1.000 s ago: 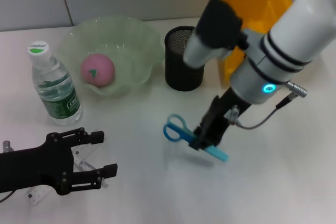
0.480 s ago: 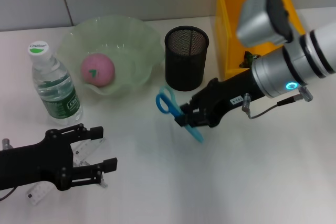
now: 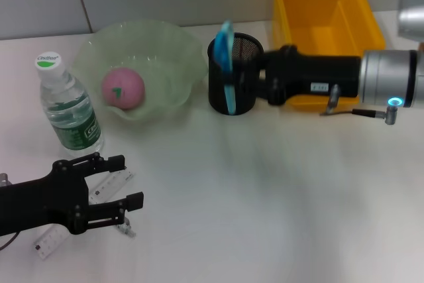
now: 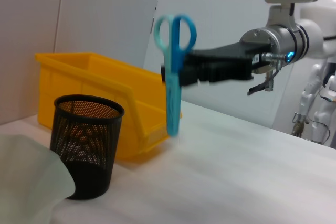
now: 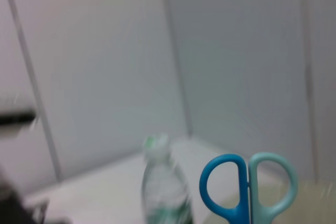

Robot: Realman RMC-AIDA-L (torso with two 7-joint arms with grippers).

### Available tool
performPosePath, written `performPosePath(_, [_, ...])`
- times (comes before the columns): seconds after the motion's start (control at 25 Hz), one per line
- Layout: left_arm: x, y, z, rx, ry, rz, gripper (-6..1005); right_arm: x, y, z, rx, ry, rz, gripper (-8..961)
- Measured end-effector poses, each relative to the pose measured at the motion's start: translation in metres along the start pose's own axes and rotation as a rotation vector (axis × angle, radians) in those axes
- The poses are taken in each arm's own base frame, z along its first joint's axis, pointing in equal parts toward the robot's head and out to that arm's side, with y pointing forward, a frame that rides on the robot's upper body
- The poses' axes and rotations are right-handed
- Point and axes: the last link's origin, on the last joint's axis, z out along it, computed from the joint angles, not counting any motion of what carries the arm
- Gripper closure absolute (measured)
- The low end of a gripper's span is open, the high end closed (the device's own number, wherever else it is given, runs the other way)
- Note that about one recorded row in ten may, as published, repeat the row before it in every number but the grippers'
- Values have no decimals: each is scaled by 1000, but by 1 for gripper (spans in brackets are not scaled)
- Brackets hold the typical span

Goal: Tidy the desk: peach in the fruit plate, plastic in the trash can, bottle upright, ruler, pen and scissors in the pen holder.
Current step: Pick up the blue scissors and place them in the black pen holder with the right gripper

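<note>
My right gripper (image 3: 240, 79) is shut on the blue scissors (image 3: 226, 64), which it holds upright with the handles up. They hang close beside the black mesh pen holder (image 3: 242, 91). In the left wrist view the scissors (image 4: 174, 72) are outside the holder (image 4: 86, 148), with the blade tip in the air. The handles (image 5: 249, 187) show at the bottom of the right wrist view. The pink peach (image 3: 122, 88) lies in the green fruit plate (image 3: 179, 44). The bottle (image 3: 66, 107) stands upright. My left gripper (image 3: 119, 181) is open just above the clear ruler (image 3: 50, 240). The pen shows partly under my left gripper; the plastic is out of view.
A yellow bin (image 3: 324, 24) stands at the back right, right behind my right arm. The bottle (image 5: 165, 187) also shows in the right wrist view.
My right gripper swung up and back from the table's middle to the pen holder, turning the scissors from slanted to upright. The left gripper shifted slightly over the ruler.
</note>
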Motion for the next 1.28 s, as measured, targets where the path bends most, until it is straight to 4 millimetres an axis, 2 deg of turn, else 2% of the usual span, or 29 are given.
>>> performPosePath(0.28, [0,-1,-1,5,2,-1,185,-1,-11,-6,106,-118,-28,721])
performPosePath(0.48, [0,0,-1,3,3,-1,185,-1,-26,-7,218,-169,-11,721])
performPosePath(0.64, [1,-1,-1,9,11,1,185,-3,-38,5,282,-136,-3,721])
performPosePath(0.84, [2,-1,-1,12,19,5,185,-2,-45,15,311,-112,19,721])
performPosePath(1.28, [0,-1,-2,15,18,21,187,6,-50,36,337,-61,74,720])
